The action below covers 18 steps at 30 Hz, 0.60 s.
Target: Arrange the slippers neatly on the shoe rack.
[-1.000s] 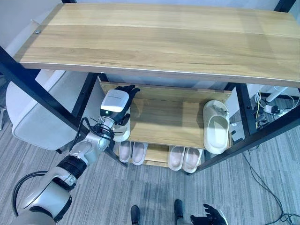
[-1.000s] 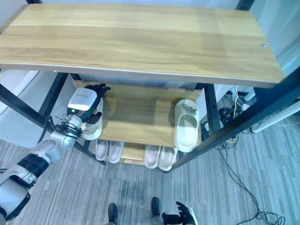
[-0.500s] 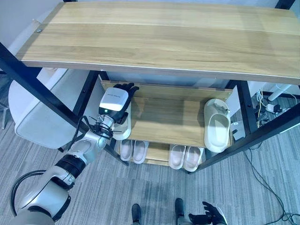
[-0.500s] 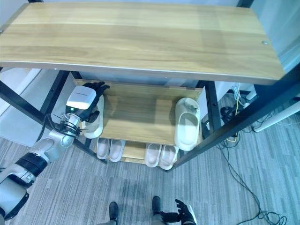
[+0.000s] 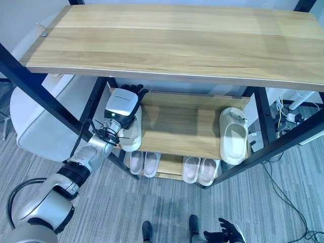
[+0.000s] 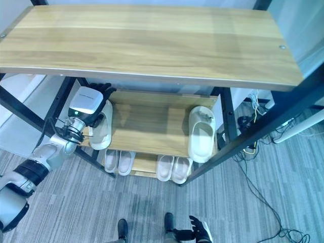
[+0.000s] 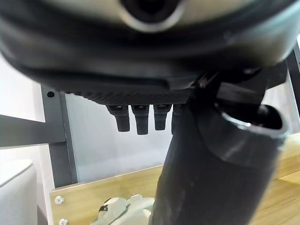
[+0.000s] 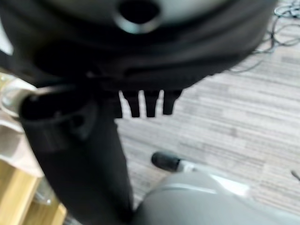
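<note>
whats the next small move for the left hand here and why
Probably nudge the left slipper further onto the middle shelf. The left hand hovers above it at the shelf's left edge, its heel overhanging the front, while the right slipper sits far across.

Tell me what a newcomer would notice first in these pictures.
The wide wooden top of the shoe rack catches the eye first. Under it, the left robot hand hovers over a cream slipper at the middle shelf's left end, while its mate lies at the right end. Two more pairs line the bottom shelf.
</note>
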Available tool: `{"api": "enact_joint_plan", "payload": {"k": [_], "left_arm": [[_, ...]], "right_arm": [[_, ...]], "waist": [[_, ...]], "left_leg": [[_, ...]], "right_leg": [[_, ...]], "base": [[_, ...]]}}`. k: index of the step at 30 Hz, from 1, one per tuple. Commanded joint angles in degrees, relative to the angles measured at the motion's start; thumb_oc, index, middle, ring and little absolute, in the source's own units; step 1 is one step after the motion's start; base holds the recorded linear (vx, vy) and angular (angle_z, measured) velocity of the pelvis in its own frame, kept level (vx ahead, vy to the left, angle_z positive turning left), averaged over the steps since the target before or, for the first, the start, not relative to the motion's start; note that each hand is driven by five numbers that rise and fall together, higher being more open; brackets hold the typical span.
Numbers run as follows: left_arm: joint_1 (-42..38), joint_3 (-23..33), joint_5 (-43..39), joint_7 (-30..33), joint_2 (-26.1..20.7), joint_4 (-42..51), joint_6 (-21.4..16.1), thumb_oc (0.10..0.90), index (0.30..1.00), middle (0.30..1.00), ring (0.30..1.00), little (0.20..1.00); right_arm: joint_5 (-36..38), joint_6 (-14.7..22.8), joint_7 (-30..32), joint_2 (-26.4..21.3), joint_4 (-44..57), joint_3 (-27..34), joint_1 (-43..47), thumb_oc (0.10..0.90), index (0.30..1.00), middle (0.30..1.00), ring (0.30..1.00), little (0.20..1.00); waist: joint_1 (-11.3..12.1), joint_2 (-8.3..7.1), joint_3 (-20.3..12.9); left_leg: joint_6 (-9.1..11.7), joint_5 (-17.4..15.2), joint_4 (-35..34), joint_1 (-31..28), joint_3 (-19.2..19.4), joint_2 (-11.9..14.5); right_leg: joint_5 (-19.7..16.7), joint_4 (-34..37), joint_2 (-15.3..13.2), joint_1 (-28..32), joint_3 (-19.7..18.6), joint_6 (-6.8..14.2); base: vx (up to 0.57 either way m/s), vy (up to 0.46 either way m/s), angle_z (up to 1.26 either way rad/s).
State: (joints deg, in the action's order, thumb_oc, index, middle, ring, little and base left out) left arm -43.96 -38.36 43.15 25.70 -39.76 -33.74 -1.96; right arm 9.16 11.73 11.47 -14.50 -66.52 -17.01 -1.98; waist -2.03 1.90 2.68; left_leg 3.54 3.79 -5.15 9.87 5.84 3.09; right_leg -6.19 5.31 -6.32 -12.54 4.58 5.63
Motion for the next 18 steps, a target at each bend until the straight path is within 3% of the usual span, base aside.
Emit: {"api": "enact_joint_plan", "payload": {"k": [1,10,11,12,18], "left_arm": [[-11.7,1.4,1.5,5.0,-1.7,-4.3,2.2,0.8,0.9,0.9,0.9,0.9],[-14.0,-1.0,1.3,5.4,-0.7,-10.5,2.9,0.8,0.9,0.9,0.9,0.9],[-14.0,-1.0,1.2,5.4,-0.7,-10.5,2.9,0.776,0.865,0.865,0.865,0.865],[-14.8,-1.9,0.7,4.8,-0.1,-11.9,3.1,0.4,0.3,0.3,0.3,0.3],[-14.4,-2.2,-1.0,4.3,3.6,-14.2,2.2,0.4,0.3,0.3,0.3,0.3]], "right_arm": [[0.0,0.8,0.6,-1.0,1.7,-0.3,-2.1,0.8,0.9,0.9,0.9,0.9],[-0.3,0.9,0.9,-1.4,1.5,-1.1,-0.8,0.8,0.9,0.9,0.9,0.9],[-0.3,0.9,0.9,-1.4,1.5,-1.1,-0.8,0.8,0.9,0.9,0.9,0.9],[-0.2,1.0,0.9,-1.5,1.5,-1.2,-0.6,0.8,0.9,0.9,0.9,0.9],[0.1,1.0,1.2,-1.5,1.8,-1.4,-0.1,0.8,0.9,0.9,0.9,0.9]], "waist": [[1.3,0.54,-2.3],[1.0,0.04,-2.1],[1.0,0.03,-2.1],[0.8,-0.07,-2.0],[0.4,-0.72,-1.8]], "left_leg": [[-0.4,-3.8,0.1,0.3,-1.3,-3.5],[-0.4,-3.4,0.1,1.8,-1.1,-3.4],[-0.4,-3.4,0.1,1.8,-1.1,-3.4],[-0.4,-3.2,0.1,2.2,-1.1,-3.4],[-0.5,-2.9,0.1,3.4,-0.6,-3.3]], "right_leg": [[3.5,-0.3,-0.8,1.4,1.1,5.6],[2.7,-0.3,-0.8,-0.1,0.9,5.7],[2.7,-0.3,-0.8,-0.1,0.9,5.7],[2.4,-0.3,-0.8,-0.6,0.9,5.7],[2.0,-0.3,-0.9,-1.8,0.6,5.5]], "base": [[0.0,0.0,0.0],[0.0,0.0,0.0],[0.0,0.0,0.0],[0.0,0.0,0.0],[0.0,0.0,0.0]]}}
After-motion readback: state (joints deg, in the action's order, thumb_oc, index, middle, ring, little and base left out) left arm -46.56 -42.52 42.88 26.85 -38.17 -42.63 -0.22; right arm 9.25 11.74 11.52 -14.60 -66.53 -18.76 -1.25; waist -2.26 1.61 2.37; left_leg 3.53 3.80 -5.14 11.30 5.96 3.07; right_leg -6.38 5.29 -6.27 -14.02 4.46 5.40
